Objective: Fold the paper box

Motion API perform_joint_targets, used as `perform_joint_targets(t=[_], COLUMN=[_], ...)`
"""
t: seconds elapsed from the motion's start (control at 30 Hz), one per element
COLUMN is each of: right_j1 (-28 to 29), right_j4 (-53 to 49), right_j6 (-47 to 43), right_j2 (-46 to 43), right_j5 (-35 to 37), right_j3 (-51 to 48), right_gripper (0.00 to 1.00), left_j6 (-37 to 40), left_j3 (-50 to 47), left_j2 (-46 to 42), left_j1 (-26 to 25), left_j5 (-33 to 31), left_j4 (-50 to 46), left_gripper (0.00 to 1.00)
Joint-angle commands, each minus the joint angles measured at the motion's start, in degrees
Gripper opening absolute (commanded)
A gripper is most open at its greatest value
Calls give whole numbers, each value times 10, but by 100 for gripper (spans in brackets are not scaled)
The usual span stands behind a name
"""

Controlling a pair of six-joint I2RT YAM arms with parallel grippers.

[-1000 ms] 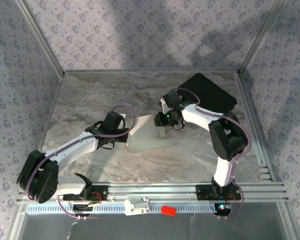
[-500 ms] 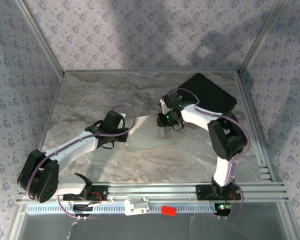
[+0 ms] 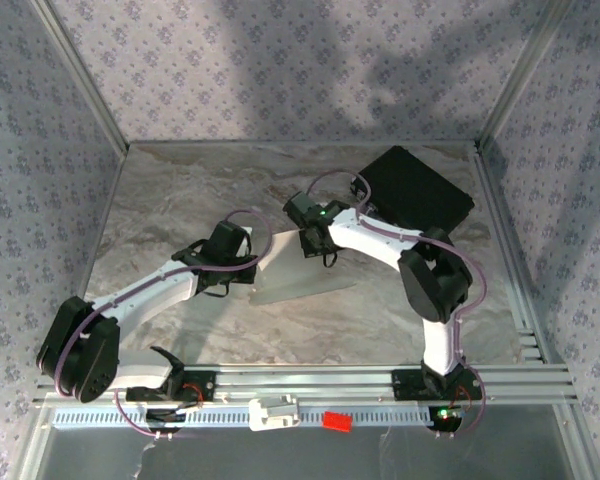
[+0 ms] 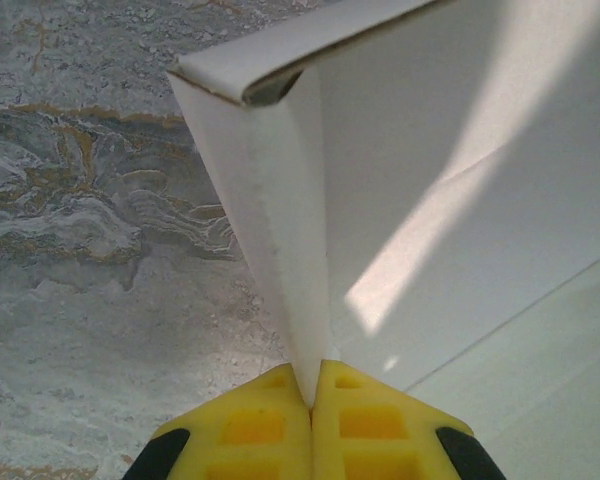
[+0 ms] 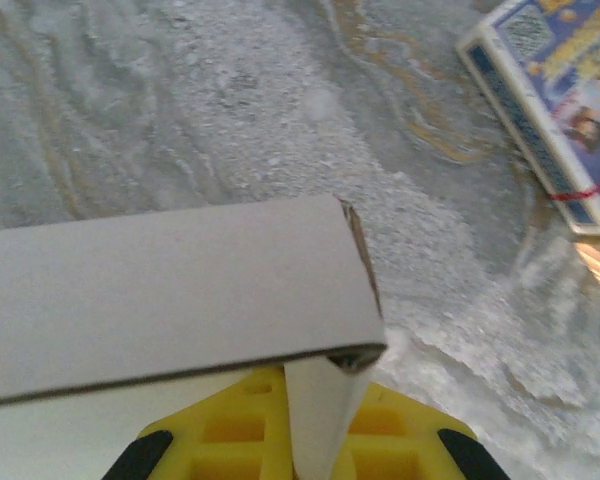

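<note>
Paper box of plain white thin cardboard [image 3: 298, 280] lies mid-worktop, between the two arms, on the grey marbled worktop [image 3: 170, 200].

Change noted: within the last second the right claw [image 3: 313, 245] has turned almost on the spot and closed on the box's edge flap, and the flat outline has stayed about the same. Judgement: a side panel is being raised, so the fold is under way but not finished.

Left claw [image 3: 242, 272] is pressed together on the left wall, which stands upright in the left wrist view. Right claw is clamped on a thin flap beneath a folded-over panel. Both arms reach forward, elbows bent, wrists low.
</note>
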Motion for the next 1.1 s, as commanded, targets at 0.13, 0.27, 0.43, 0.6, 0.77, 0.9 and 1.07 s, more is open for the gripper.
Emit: perform_joint_targets(t=[0.13,0.27,0.43,0.6,0.77,0.9,1.07], right_j1=[13,19,32,11,-32,-51,-68], right_j4=[-165,-186,-205,-141,-38,-1,21], right_j6=[56,52,41,13,-16,-32,-29], right_j2=[69,93,119,84,13,-13,-24], right_j5=[177,190,205,119,-2,-65,-107], right_j3=[63,89,117,79,9,-17,-47], right_gripper=[0,0,0,0,18,24,30], left_j6=[3,2,-1,0,1,-1,-4], left_j3=[23,24,21,20,16,11,4], left_j2=[-6,-3,-1,1,0,-4,-5], left_j1=[-11,-11,-10,-11,-10,-11,-11], left_j5=[-2,1,4,6,3,-1,-3], left_j4=[5,11,18,19,18,21,23], left_gripper=[0,0,0,0,0,0,0])
